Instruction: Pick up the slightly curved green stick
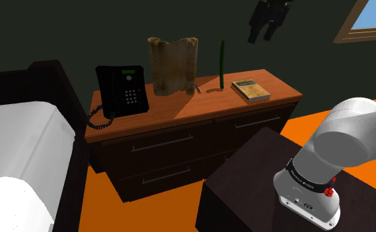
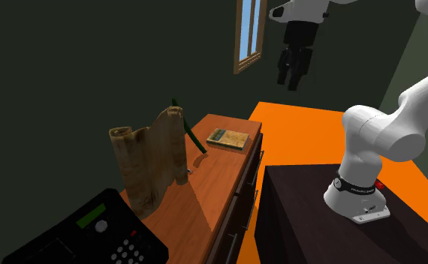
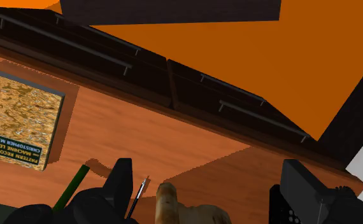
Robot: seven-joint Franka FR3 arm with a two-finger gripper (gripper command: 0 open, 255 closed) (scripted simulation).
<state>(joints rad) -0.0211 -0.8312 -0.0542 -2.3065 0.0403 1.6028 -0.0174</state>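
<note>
Green stick (image 1: 221, 62) sits upper middle in the shoulder view, standing on end at the back of the desk (image 1: 180, 109). Its foot is on the wood top. The second exterior view shows it (image 2: 190, 131) tilted, top end leaning toward the dark wall. It's between the brown rolled sheet (image 1: 173, 64) and the book (image 1: 250, 90), close to both but touching neither.

Gripper (image 1: 267, 23) hangs at the top edge of the shoulder view, up and to the right of the stick and well apart from it. In the second exterior view it (image 2: 291, 67) is pointing down near the window (image 2: 248, 34).

Jaws released: in the wrist view the fingers (image 3: 120, 181) are wide apart, and the stick (image 3: 72, 188) lies outside them on the book's side.

Black phone (image 1: 122, 89) is at the desk's left end, next to the white bed (image 1: 15, 151). Floor is orange (image 1: 101, 204).
</note>
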